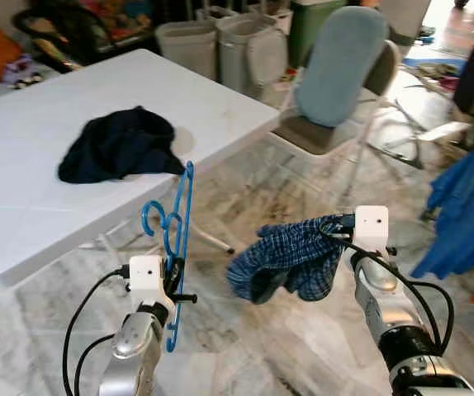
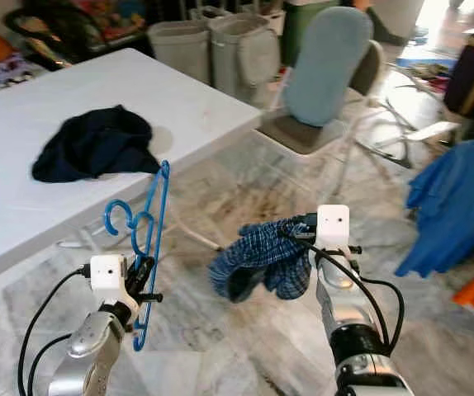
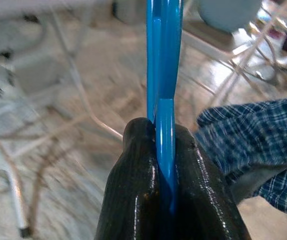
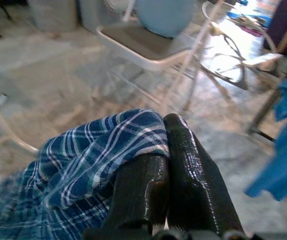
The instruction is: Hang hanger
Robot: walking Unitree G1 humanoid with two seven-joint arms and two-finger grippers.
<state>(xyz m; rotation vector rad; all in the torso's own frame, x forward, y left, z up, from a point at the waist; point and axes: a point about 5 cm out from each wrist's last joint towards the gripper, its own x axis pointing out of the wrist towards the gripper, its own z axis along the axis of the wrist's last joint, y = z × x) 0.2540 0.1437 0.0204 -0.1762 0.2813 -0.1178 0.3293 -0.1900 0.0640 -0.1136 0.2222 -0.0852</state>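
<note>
Marble floor (image 1: 245, 330) between hanger (image 1: 179, 239), shorts (image 1: 291, 256)

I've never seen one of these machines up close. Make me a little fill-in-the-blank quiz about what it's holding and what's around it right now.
1. The left gripper is shut on a ____ hanger.
2. The right gripper is shut on a blue ____ cloth.
3. A dark garment lies on the white ____.
4. Beyond the table stands a folding ____ with a light blue back.

Missing words: blue; plaid; table; chair
</note>
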